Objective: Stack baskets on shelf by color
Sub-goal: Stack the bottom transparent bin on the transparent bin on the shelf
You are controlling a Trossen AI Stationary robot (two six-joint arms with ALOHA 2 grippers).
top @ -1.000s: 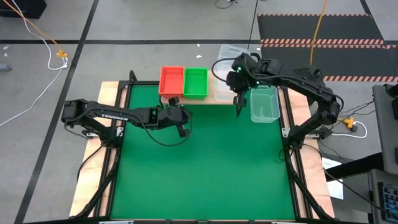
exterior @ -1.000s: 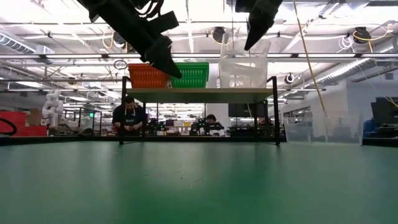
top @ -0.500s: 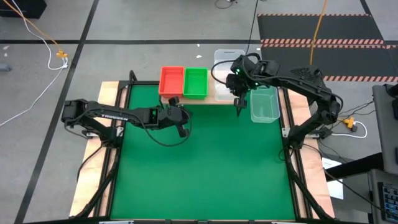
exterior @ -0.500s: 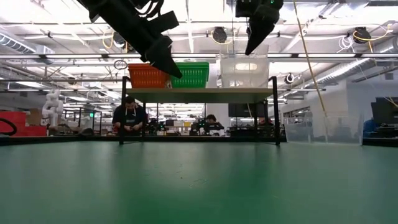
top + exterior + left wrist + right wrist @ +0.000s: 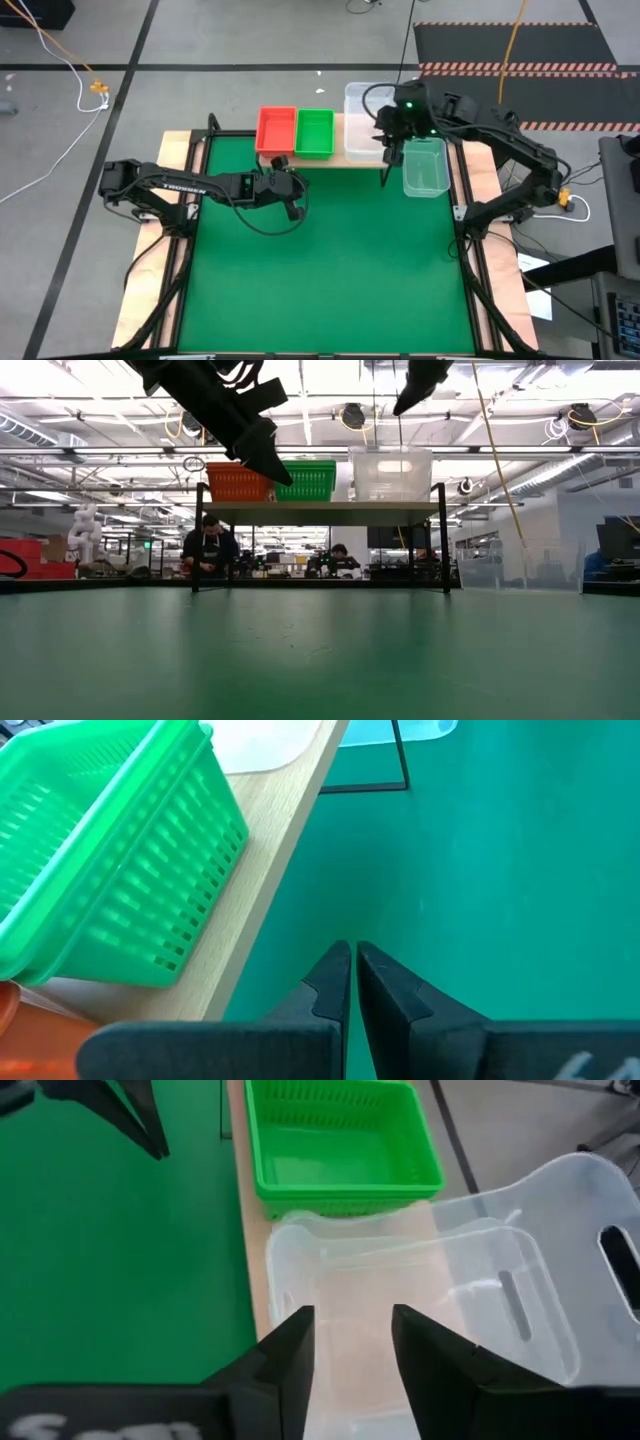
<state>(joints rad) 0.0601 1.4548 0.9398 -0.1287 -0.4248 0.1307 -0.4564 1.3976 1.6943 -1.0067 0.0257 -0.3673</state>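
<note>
Shelf: low light-wood board on thin black legs, at the far edge of the green table mat.
Red stack: small red plastic bins on the shelf's left end, touching the green ones.
Green stack: bright green slatted plastic bins in the shelf's middle.
Clear stack: translucent rounded-corner bin on the shelf's right end, just beside the green stack; how many are nested in it I cannot tell.
Loose bin: second clear translucent bin on the mat, just right of the shelf.
Right pincer: my right gripper hangs above the clear bin on the shelf, fingers parted, holding nothing.
Left pincer: my left gripper waits over the mat in front of the shelf, fingers closed together on nothing.
</note>
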